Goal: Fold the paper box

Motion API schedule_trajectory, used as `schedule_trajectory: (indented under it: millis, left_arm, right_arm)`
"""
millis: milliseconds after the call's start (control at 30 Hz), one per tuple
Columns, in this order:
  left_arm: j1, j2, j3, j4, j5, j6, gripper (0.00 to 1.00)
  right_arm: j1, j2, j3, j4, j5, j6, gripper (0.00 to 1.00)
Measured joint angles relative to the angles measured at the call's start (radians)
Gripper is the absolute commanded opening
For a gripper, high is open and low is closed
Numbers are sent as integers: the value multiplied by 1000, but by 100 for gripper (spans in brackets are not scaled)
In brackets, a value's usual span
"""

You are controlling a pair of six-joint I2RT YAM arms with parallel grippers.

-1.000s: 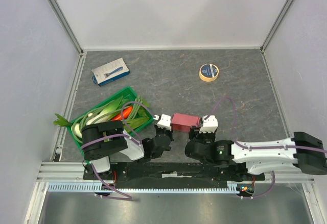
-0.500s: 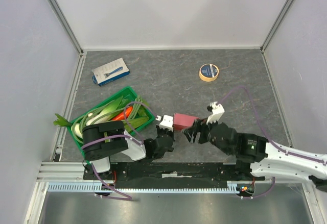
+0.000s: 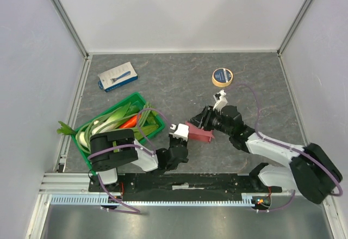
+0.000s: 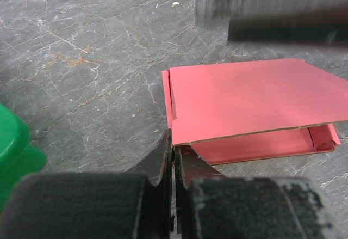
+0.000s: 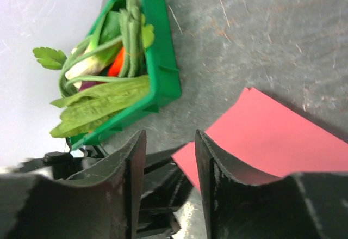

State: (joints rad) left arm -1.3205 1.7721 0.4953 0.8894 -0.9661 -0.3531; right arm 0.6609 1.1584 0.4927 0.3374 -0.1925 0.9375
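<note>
Found left end effector (image 4: 173, 152) pinched shut on paper box (image 4: 244, 103) corner, right end effector (image 5: 169, 138) parted beside it, holding nothing.

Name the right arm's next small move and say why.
Probably lower the right gripper onto the raised top panel of the paper box and press it down. The left gripper pinches a corner of the box, the panel gapes above the base, and the right jaws stand apart close to it.
</note>
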Motion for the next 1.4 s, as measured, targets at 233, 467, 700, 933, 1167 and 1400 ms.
schedule_trajectory:
  millis: [233, 467, 700, 933, 1167, 1400]
  left_arm:
    - [-6, 22, 12, -11, -12, 24, 2]
    - [-14, 22, 16, -56, 12, 57, 48]
    - [-80, -209, -52, -257, 169, 29, 54]
    - [-84, -621, -93, -570, 392, -74, 48]
    - [0, -776, -3, -782, 610, -154, 28]
    - [234, -711, 34, -740, 757, -250, 27]
  right_arm:
    - [-17, 249, -167, 420, -152, 110, 34]
    - [-20, 363, -212, 663, -192, 145, 34]
    - [-37, 470, -229, 789, -213, 155, 34]
    - [-51, 560, -240, 869, -244, 155, 33]
    - [-62, 665, -253, 992, -263, 156, 29]
    - [-97, 465, -246, 730, -261, 87, 42]
